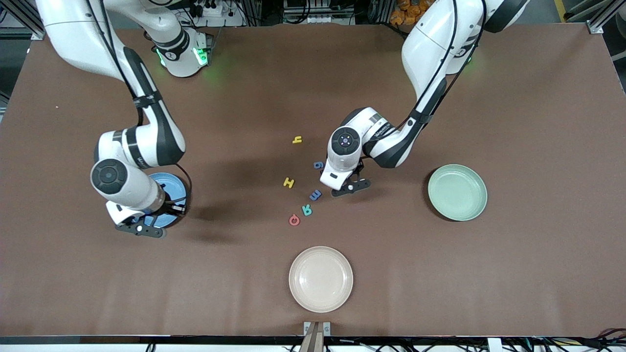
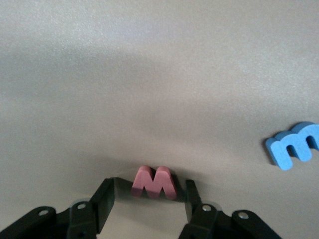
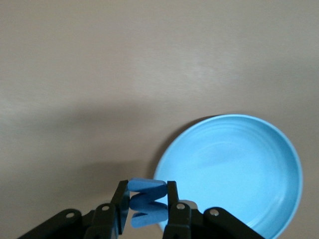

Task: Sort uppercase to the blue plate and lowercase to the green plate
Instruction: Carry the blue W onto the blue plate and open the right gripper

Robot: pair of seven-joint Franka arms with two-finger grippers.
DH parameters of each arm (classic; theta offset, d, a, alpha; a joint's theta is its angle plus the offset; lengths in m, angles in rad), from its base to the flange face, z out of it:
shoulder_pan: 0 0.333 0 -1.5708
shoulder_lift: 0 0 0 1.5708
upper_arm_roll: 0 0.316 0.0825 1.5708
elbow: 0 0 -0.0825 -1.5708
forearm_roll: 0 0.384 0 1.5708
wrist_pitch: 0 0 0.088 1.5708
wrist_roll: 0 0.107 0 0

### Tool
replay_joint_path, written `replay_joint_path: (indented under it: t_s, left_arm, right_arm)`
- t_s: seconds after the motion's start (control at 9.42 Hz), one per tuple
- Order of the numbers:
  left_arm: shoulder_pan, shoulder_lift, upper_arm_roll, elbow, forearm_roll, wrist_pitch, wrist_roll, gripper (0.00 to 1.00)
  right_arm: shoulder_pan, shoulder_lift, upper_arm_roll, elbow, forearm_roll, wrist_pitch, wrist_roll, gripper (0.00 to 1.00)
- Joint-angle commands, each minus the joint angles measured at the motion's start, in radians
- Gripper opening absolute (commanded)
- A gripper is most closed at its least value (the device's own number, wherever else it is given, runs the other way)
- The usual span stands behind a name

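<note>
All three plates are sitting empty, so sorting is just getting going: right gripper (image 3: 144, 206) is clutching the M (image 3: 145, 203) by the blue plate (image 3: 279, 149), left gripper (image 2: 149, 201) is gaping around the w (image 2: 154, 183) on the table, six letters waiting

The worktop (image 1: 513, 274) is plain brown. The blue plate (image 3: 234, 169) is light blue and the green plate (image 1: 457, 191) is pale mint, both without pattern; a third plate (image 1: 320, 278) is cream-white. Among the letters, the w (image 2: 153, 183) is red-pink, the small m (image 2: 294, 144) is blue, the capital M (image 3: 146, 201) is darker blue, and the g (image 1: 318, 165) is blue. The h (image 1: 297, 140) and H (image 1: 288, 183) are yellow, the R (image 1: 307, 210) is teal-green, the Q (image 1: 294, 220) is red. The fingers (image 2: 105, 201) are black.
</note>
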Motion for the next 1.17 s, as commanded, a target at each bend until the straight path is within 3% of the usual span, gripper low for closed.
replay_joint_path:
  t_s: [0.0,0.11,0.21,0.32,0.42,0.53,0.85,1.06]
  left_arm:
    - [0.013,-0.019,-0.009,-0.02,0.027,0.001,-0.006,0.63]
    - [0.013,-0.019,-0.009,-0.02,0.027,0.001,-0.006,0.63]
    - [0.013,-0.019,-0.01,-0.02,0.039,0.0,-0.007,0.62]
    - [0.013,-0.018,-0.012,-0.02,0.056,0.001,-0.012,0.6]
    - [0.014,-0.013,-0.012,-0.019,0.059,0.001,-0.013,0.6]
    - [0.014,-0.013,-0.015,-0.019,0.062,0.001,-0.014,0.6]
    - [0.016,-0.013,-0.018,-0.017,0.062,0.001,-0.014,0.59]
    - [0.014,-0.011,-0.018,-0.017,0.062,0.003,-0.014,0.5]
  right_arm:
    - [-0.074,-0.053,0.019,-0.069,-0.004,0.017,-0.114,0.0]
    - [-0.096,-0.052,0.019,-0.069,-0.004,0.015,-0.15,0.01]
    - [-0.113,-0.049,0.02,-0.072,-0.002,0.009,-0.178,0.1]
    - [-0.119,-0.047,0.019,-0.072,0.017,0.006,-0.182,0.39]
    - [-0.122,-0.047,0.019,-0.078,0.022,0.005,-0.182,0.92]
    - [-0.13,-0.047,0.019,-0.08,0.022,0.0,-0.182,1.0]
    - [-0.13,-0.047,0.019,-0.077,0.022,-0.006,-0.181,1.0]
    - [-0.128,-0.047,0.02,-0.074,0.025,-0.006,-0.173,1.0]
